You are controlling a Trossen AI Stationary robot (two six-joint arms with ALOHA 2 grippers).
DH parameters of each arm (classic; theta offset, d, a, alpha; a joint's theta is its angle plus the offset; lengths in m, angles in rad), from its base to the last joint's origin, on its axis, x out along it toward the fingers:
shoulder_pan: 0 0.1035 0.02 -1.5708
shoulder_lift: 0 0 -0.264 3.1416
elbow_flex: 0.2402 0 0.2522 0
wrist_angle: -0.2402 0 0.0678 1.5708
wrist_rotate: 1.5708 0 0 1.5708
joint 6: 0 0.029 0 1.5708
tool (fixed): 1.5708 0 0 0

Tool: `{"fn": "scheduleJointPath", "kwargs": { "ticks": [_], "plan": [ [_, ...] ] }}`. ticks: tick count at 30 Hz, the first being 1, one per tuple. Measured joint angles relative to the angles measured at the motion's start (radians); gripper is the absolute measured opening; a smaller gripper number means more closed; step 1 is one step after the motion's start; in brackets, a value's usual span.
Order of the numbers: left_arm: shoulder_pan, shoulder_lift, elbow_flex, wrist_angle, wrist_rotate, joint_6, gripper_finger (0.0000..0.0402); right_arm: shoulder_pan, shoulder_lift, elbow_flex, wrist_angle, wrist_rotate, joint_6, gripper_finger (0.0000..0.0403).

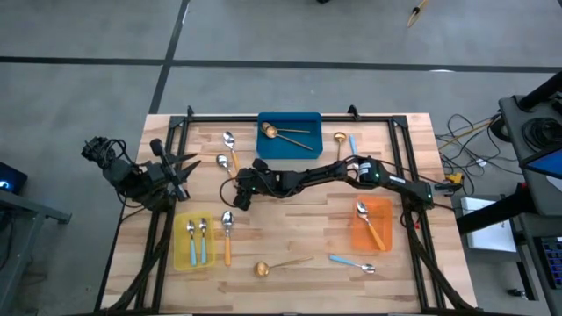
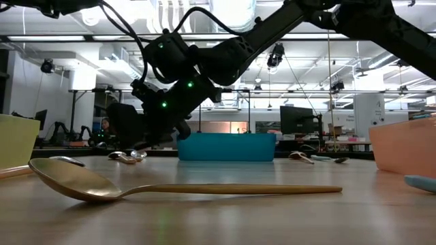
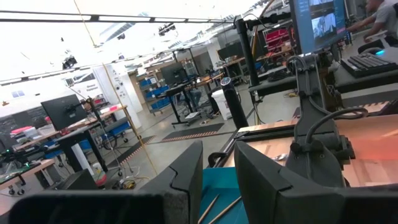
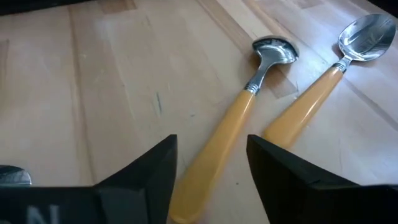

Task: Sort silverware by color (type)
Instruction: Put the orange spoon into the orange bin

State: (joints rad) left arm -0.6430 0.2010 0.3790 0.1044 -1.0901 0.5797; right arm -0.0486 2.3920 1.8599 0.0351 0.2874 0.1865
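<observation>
My right gripper (image 1: 238, 193) (image 4: 212, 158) reaches across to the table's middle left. It is open and low over the wood, one finger on each side of an orange-handled spoon's handle (image 4: 214, 155). That spoon (image 1: 223, 167) lies flat, with a second orange-handled spoon (image 4: 311, 99) (image 1: 230, 149) beside it. Elsewhere lie a third orange-handled spoon (image 1: 226, 233), a gold spoon (image 1: 281, 264) (image 2: 170, 187) and a blue-handled spoon (image 1: 353, 262). My left gripper (image 1: 184, 168) (image 3: 219, 177) waits folded at the left edge, slightly open and empty.
The blue bin (image 1: 303, 151) at the far middle holds gold spoons. In the yellow bin (image 1: 180, 254) at the near left lie two blue-handled spoons, and in the orange bin (image 1: 384, 211) at the right an orange-handled one. A gold spoon (image 1: 340, 140) and a blue-handled spoon (image 1: 352, 145) lie right of the blue bin.
</observation>
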Motion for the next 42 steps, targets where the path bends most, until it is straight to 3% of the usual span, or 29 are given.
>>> {"fn": "scheduleJointPath", "kwargs": {
  "ticks": [6, 18, 28, 42],
  "plan": [
    [0.0, 0.0, 0.0, 0.0, 0.0, 0.0, 0.0075, -0.003, 0.0, -0.02, 0.0, 0.0, 0.008, 0.022],
    [0.0, 0.0, 0.0, 0.0, 0.0, 0.0, 0.0075, -0.006, -0.003, -0.119, 0.104, 0.0, 0.025, 0.0219],
    [0.0, 0.0, 0.0, 0.001, 0.0, 0.0, 0.0075, -0.017, -0.006, -0.124, 0.063, -0.015, 0.006, 0.0215],
    [0.0, 0.0, 0.0, 0.001, 0.0, 0.0, 0.0075, -0.022, -0.006, -0.125, 0.053, -0.034, 0.029, 0.0064]
  ]
}}
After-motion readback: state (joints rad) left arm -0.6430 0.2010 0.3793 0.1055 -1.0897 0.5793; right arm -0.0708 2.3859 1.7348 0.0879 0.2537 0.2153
